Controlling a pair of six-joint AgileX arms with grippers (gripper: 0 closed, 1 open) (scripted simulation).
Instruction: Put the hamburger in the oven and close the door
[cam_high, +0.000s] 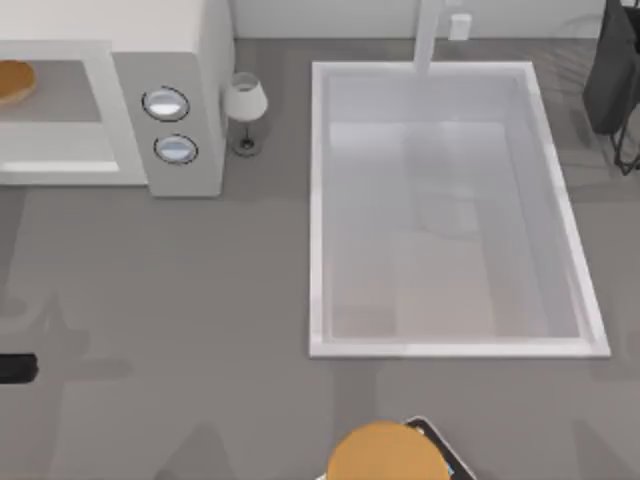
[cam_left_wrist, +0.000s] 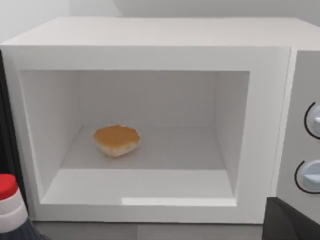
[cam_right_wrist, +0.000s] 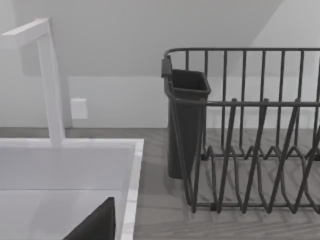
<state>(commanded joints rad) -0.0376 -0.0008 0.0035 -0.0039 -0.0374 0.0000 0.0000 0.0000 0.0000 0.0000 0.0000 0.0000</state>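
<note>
Hamburger (cam_left_wrist: 116, 140) sits on oven (cam_left_wrist: 150, 35) cavity floor, left-centre of left wrist view. Door not closed yet. Next: swing door fully shut, steady push. Both pincers' state: cannot tell.

The oven (cam_left_wrist: 150, 50) is white, its dials (cam_high: 166, 103) bluish with silver rims. The hamburger (cam_left_wrist: 116, 140) is golden-tan. The worktop (cam_high: 180, 300) is grey.
</note>
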